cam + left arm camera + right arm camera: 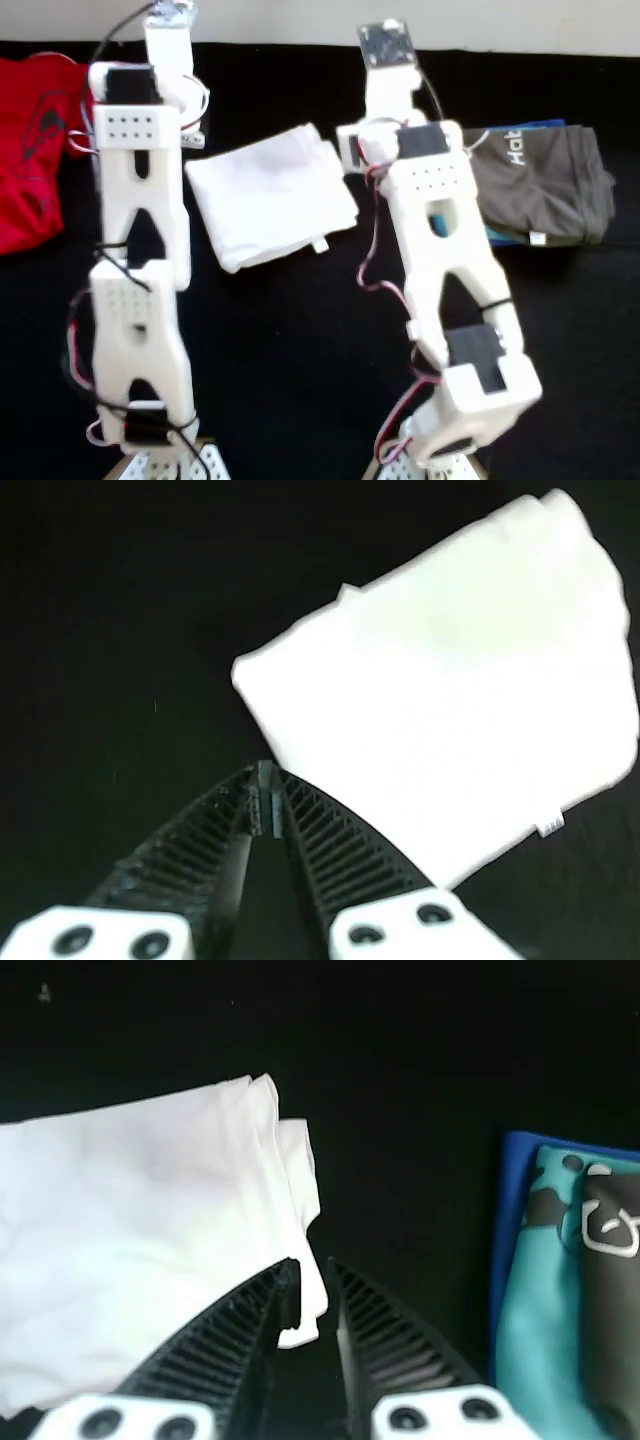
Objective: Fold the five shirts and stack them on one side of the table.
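Note:
A folded white shirt (270,195) lies mid-table between the two arms. My left gripper (265,780) is shut, its tips at the left edge of the white shirt (450,700), with no cloth seen between them. My right gripper (313,1272) stands slightly open over the opposite edge of the white shirt (130,1230), one finger above the cloth. A folded stack (545,185) sits at the right: a grey shirt on top, teal (535,1290) and blue under it. A crumpled red shirt (30,150) lies at the far left.
Black cloth covers the table (300,350). Both white arms stretch from the near edge toward the back, with loose wires (375,260) hanging beside them. A pale wall runs along the far edge.

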{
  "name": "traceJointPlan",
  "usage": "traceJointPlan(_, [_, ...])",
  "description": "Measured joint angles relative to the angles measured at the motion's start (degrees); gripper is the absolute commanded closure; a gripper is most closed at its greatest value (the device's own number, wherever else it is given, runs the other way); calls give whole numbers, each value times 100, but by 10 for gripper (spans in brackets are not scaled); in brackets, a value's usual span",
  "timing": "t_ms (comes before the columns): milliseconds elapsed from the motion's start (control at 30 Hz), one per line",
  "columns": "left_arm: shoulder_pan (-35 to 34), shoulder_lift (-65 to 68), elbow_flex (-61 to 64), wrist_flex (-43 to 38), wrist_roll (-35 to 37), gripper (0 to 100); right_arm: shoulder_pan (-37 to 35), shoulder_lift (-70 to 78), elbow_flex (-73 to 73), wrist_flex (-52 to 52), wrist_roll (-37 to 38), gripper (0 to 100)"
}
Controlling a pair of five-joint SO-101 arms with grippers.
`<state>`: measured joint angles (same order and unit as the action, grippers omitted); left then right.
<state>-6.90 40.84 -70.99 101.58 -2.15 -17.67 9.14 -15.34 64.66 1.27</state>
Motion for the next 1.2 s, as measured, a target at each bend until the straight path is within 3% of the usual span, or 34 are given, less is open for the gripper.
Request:
traceJointPlan(133, [0, -1512, 2004, -88, 237, 990, -123, 1037, -1705, 607, -9, 951])
traceJointPlan(233, [18, -2224, 3578, -633, 334, 990, -255, 1952, -2998, 923, -9, 952])
traceJointPlan(600, [527, -3499, 8369, -3974, 879, 990, -519, 4536, -5749, 949, -9, 954])
traceJointPlan(800, [589, -3569, 9275, -4642, 879, 990, -589, 5116, -5881, 747, -9, 954])
traceJointPlan(1200, [589, -3569, 9327, -4695, 879, 990, -431, 5978, -5934, 422, -9, 954])
